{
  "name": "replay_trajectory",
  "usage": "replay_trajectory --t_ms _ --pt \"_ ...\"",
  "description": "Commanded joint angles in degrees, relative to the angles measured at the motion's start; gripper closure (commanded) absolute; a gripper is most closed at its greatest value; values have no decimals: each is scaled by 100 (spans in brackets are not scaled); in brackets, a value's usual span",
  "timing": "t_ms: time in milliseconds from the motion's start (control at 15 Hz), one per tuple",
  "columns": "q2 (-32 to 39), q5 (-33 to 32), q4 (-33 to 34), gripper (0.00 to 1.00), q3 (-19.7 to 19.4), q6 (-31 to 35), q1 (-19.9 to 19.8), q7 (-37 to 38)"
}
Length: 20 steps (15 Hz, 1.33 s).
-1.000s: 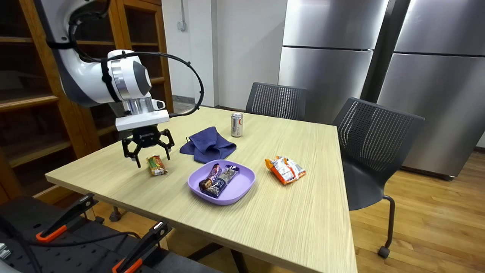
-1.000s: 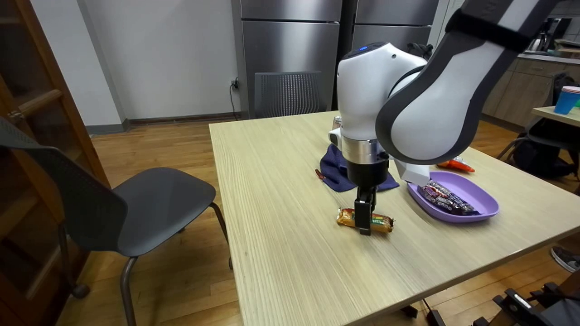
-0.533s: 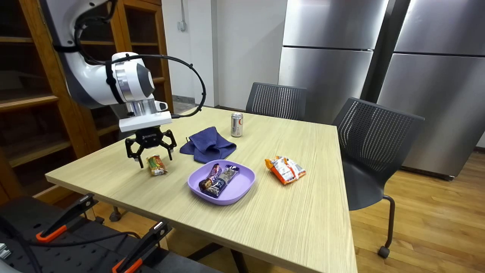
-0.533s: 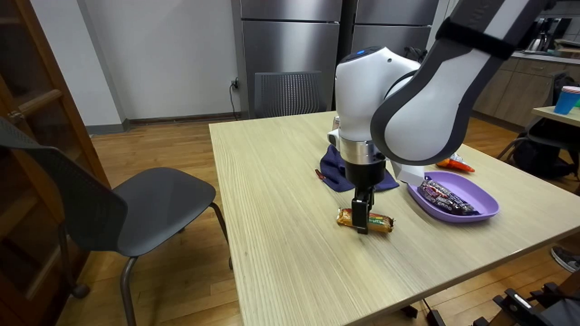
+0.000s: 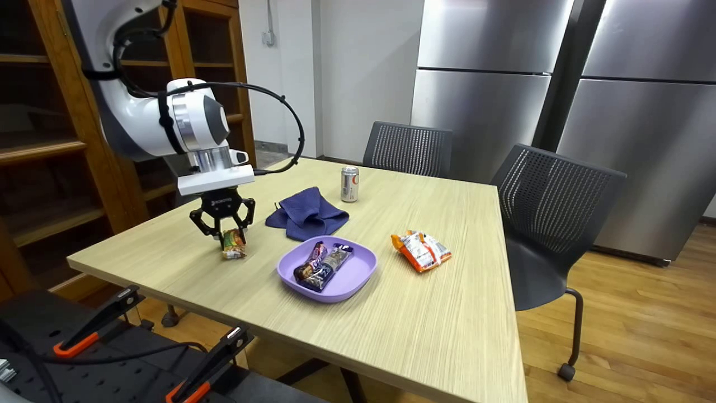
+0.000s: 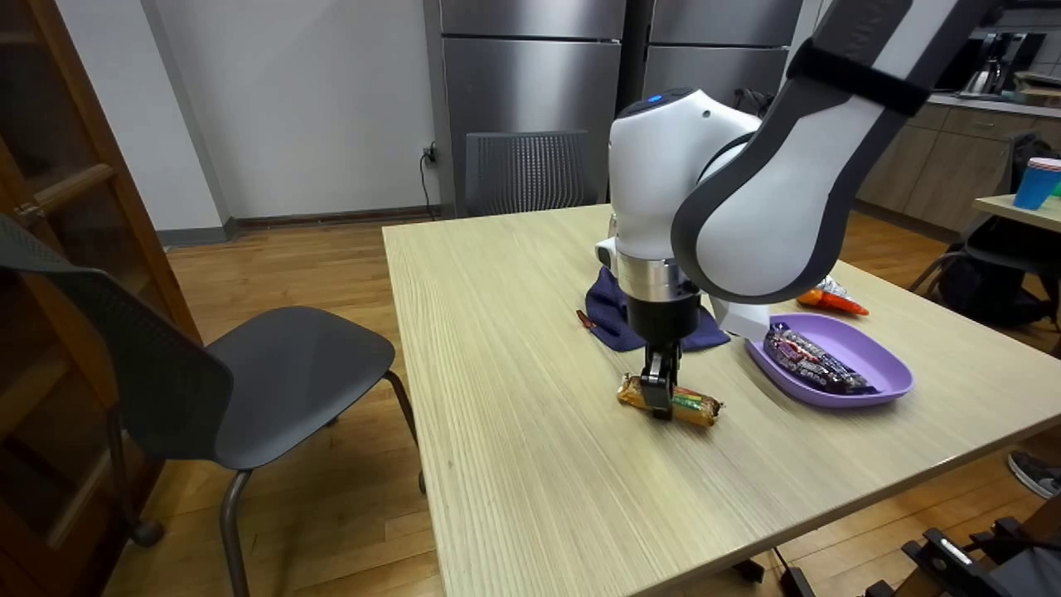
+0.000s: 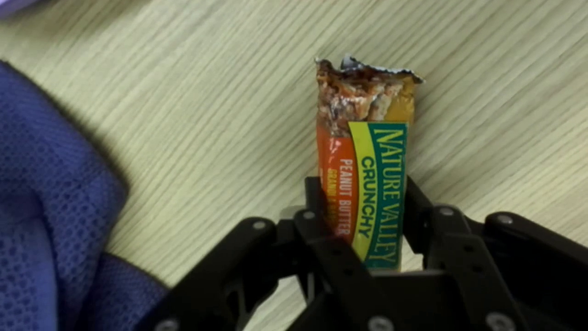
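While pinching a wrapped granola bar (image 7: 365, 158) by its two long sides, has the claw (image 7: 362, 195) pointed down at the worktop (image 5: 458, 319). Looks clamped on the granola bar in the wrist view, pressing from left and right about midway along. Shows it label-up, lying flat on that surface or barely off it; cannot tell which. Judging by that, at the grasping step, showing contact but no clear lift. Calls next, most likely, for an even, settled squeeze, soft enough to spare a crumbly filling, and only then a straight rise.

Near but apart, notice a rumpled blue cloth (image 5: 307, 215), with a small reddish thing (image 6: 585, 318) poking out at one edge, too small to identify. Also near, find a purple plate (image 5: 361, 271) holding two dark-wrapped bars (image 5: 331, 267) side by side. Farther along, spot a silver can (image 5: 349, 184) standing upright beyond the cloth, and an orange-and-white snack packet (image 5: 423, 252) past the plate. Pale and finely grained underneath it all.

Beyond the edges, see dark mesh-backed chairs (image 5: 559, 196), a wooden cabinet (image 5: 42, 151) with glass doors, and a planked wooden floor (image 6: 273, 265). At the back, make out a pale wall (image 6: 290, 108), tall steel refrigerators (image 5: 475, 112) and, farther off, kitchen cabinets (image 6: 945, 170).
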Motion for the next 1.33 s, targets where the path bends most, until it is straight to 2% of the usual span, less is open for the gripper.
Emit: replay_trajectory --t_ms 0,267,733,1267 --pt "-73 51 46 83 5 -78 -37 -69" --pt "-185 110 16 83 -24 -82 -67 2" --pt "-478 686 9 83 117 -214 -441 -150" --pt "-788 1215 -27 83 39 -180 -690 49"
